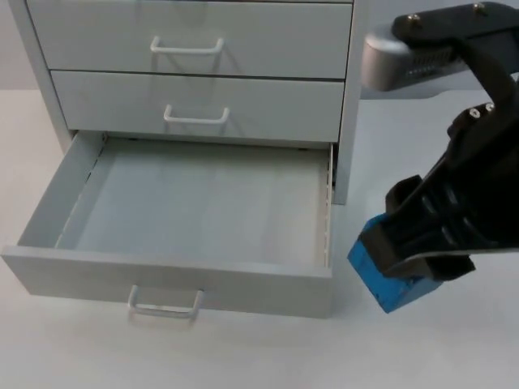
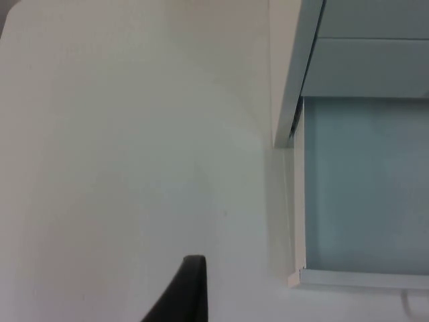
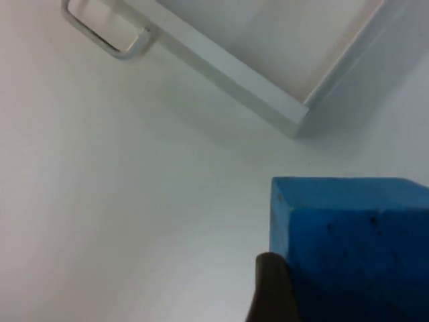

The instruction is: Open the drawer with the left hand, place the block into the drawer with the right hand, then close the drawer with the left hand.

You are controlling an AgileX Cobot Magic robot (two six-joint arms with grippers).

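The grey cabinet's bottom drawer stands pulled out, its inside bare, its handle facing the table's front. My right gripper is shut on the blue block and holds it well above the table, right of the drawer's front right corner. In the right wrist view the blue block sits against a black fingertip, with the drawer's front panel and handle beyond it. My left gripper waits over the table, left of the cabinet, beside the drawer's side wall.
Two upper drawers of the cabinet are closed, each with a white handle. The cabinet's right side panel stands close to the right arm. White table lies in front of and right of the drawer.
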